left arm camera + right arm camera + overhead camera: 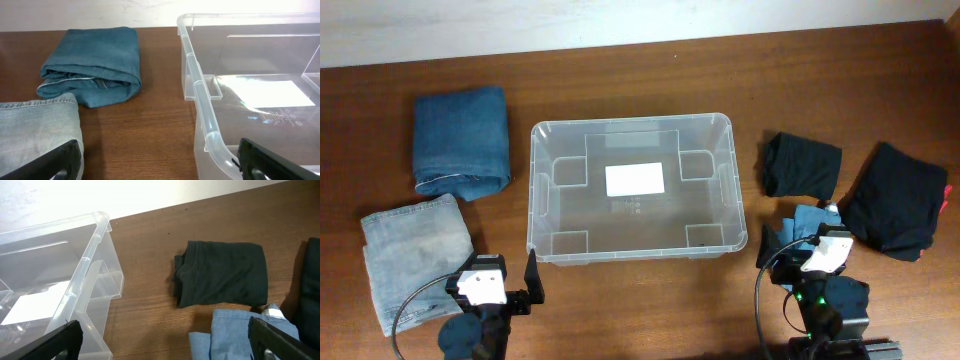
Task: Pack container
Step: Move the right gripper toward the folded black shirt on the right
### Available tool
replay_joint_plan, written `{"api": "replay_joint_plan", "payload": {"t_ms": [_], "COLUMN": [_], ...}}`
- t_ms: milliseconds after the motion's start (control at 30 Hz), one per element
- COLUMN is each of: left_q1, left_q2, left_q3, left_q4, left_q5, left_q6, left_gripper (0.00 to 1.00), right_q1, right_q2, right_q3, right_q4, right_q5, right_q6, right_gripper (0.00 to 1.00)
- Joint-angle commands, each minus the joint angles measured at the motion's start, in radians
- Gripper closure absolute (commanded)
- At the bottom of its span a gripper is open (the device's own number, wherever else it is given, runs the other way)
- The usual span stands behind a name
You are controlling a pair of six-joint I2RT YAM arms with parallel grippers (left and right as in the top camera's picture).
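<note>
The clear plastic container (542,190) stands in the middle of the table with a white label on its bottom. It holds nothing. It also shows in the left wrist view (200,90) and the right wrist view (95,255). My left gripper (505,285) is open and empty near the container's front left corner (160,160). My right gripper (805,262) is open and empty over a light blue garment (235,335) at the container's front right.
Folded dark blue jeans (462,140) lie at the back left, pale washed jeans (415,255) at the front left. A folded black garment (802,165) and a second black garment (895,205) lie at the right. The light blue garment (790,235) lies under my right arm.
</note>
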Motion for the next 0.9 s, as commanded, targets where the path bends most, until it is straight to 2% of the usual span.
{"api": "replay_joint_plan", "payload": {"t_ms": [0,267,433,533,700,867], "left_q1": [-0.001,-0.001,-0.001,-0.001,-0.001,-0.001], "left_q2": [-0.003,-0.003,-0.003,-0.003,-0.003,-0.003], "left_q3": [-0.014,-0.014,-0.014,-0.014,-0.014,-0.014], "left_q4": [-0.001,-0.001,-0.001,-0.001,-0.001,-0.001], "left_q5": [0.000,0.000,0.000,0.000,0.000,0.000], "left_q6": [0.016,0.016,0.016,0.016,0.016,0.016], "left_gripper": [0.00,0.00,0.00,0.00,0.00,0.00], "right_q1": [-0.003,-0.003,-0.003,-0.003,-0.003,-0.003], "right_q2": [-0.006,-0.006,-0.006,-0.006,0.040,0.201], "right_q3": [-0.007,-0.007,-0.004,0.022,0.156,0.362], "right_q4": [0.000,-0.001,0.010,0.015,-0.043,-0.156], "right_q5": [-0.005,-0.017,-0.172,-0.338,-0.360,-0.359], "right_q6": [0.007,0.008,0.008,0.008,0.007,0.000], "right_gripper": [0.01,0.02,0.02,0.02,0.02,0.02]}}
